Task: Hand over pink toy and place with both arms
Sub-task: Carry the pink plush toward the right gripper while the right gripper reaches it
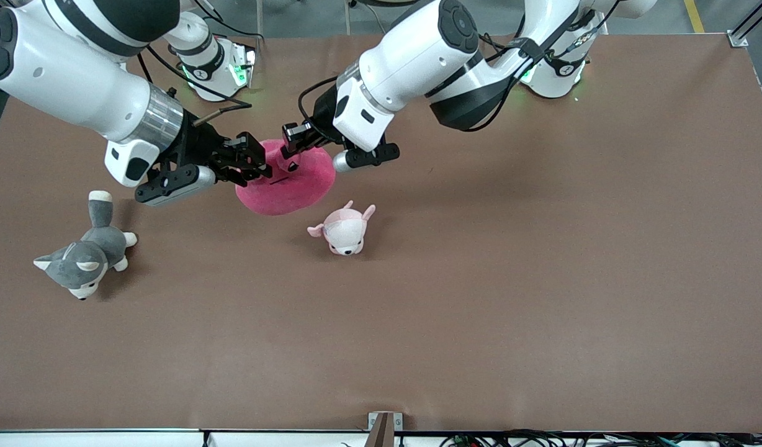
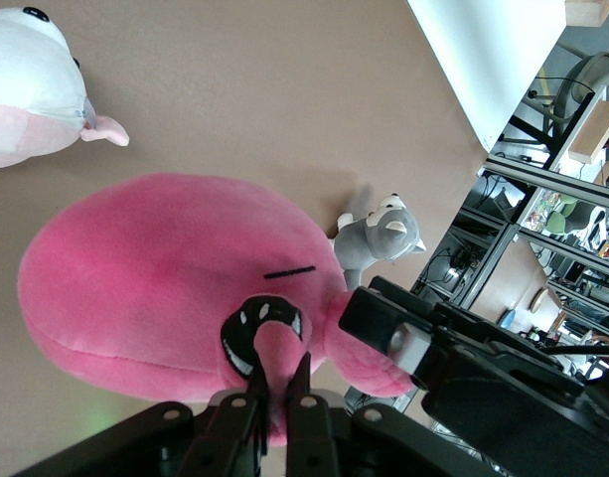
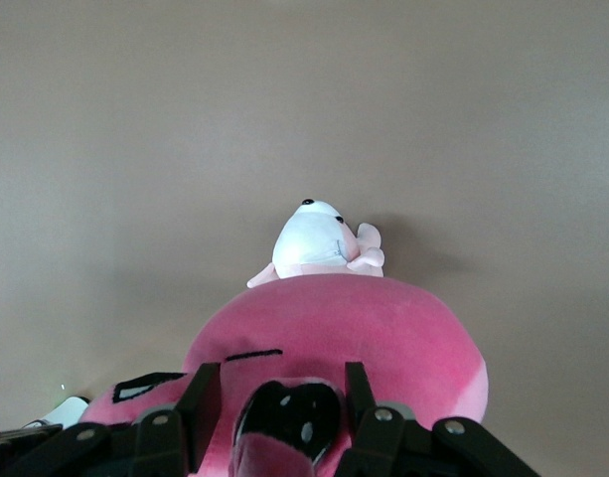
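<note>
Between the two grippers, up off the brown table (image 1: pixel 480 298), hangs the pink toy (image 1: pixel 294 183), a wide blob. Its rounded bulk sags toward the front camera, while its face side with the black markings turns up toward the wrists. The left gripper (image 1: pixel 292 144) is clenched on a small pink nub of the toy, fingers (image 2: pixel 252 412) almost together. The right gripper (image 1: pixel 255 162) sits at the toy's face, by the mouth, close beside the left gripper, with its fingers (image 3: pixel 200 399) spread either side of the plush; whether they press it, I cannot tell. The pale pink-and-white plush (image 1: pixel 344 231) lies on the table just beside the toy, nearer the front camera. The grey husky plush (image 1: pixel 86 251) lies well apart, toward the right arm's end.
</note>
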### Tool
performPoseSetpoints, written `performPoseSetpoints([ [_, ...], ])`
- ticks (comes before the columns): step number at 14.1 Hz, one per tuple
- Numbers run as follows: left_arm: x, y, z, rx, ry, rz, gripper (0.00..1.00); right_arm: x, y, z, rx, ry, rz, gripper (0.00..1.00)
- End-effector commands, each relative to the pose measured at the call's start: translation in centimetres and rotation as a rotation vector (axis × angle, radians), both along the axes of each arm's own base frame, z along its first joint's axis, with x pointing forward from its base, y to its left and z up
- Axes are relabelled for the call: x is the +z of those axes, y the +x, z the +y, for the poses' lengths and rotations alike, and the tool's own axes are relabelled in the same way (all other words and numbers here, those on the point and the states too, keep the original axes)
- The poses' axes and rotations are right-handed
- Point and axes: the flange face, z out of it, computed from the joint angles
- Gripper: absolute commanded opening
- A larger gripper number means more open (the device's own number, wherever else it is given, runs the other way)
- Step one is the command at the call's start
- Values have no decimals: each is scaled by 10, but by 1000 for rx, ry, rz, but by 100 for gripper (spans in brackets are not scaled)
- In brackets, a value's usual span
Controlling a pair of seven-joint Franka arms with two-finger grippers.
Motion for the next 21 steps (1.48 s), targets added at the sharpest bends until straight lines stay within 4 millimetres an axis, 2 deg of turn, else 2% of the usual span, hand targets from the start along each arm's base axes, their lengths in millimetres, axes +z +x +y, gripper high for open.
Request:
performPoseSetpoints([
  [1, 8, 0, -5, 14, -30, 15, 1, -2, -1, 1, -2, -21, 4, 59],
  [7, 7, -1, -5, 12, -24, 17, 1, -6, -8, 7, 29, -78, 9, 58],
  [9, 4, -1, -5, 10, -19, 19, 2, -6, -7, 5, 29, -80, 12, 34],
  [10, 3, 0, -5, 10, -17, 20, 2, -6, -7, 5, 29, -80, 12, 17],
  [11, 3, 0, -5, 11, -17, 21, 2, -6, -7, 7, 31, -80, 12, 4],
  [14, 3, 1, -4, 12, -17, 20, 5, -4, -6, 3, 25, -79, 7, 2],
  [15, 4, 0, -4, 11, -16, 16, 10, -4, -6, 3, 25, -79, 7, 2],
  [16, 4, 1, -3, 12, -15, 15, 26, -3, -6, 4, 28, -79, 9, 2],
  [17, 5, 1, -3, 12, -16, 18, 60, -4, -6, 4, 28, -80, 10, 2],
  [18, 5, 3, -1, 14, -11, 9, 100, -3, -7, 5, 29, -78, 9, 2],
  [21, 1, 11, 9, 15, 21, 15, 100, -3, -7, 5, 30, -78, 10, 2],
])
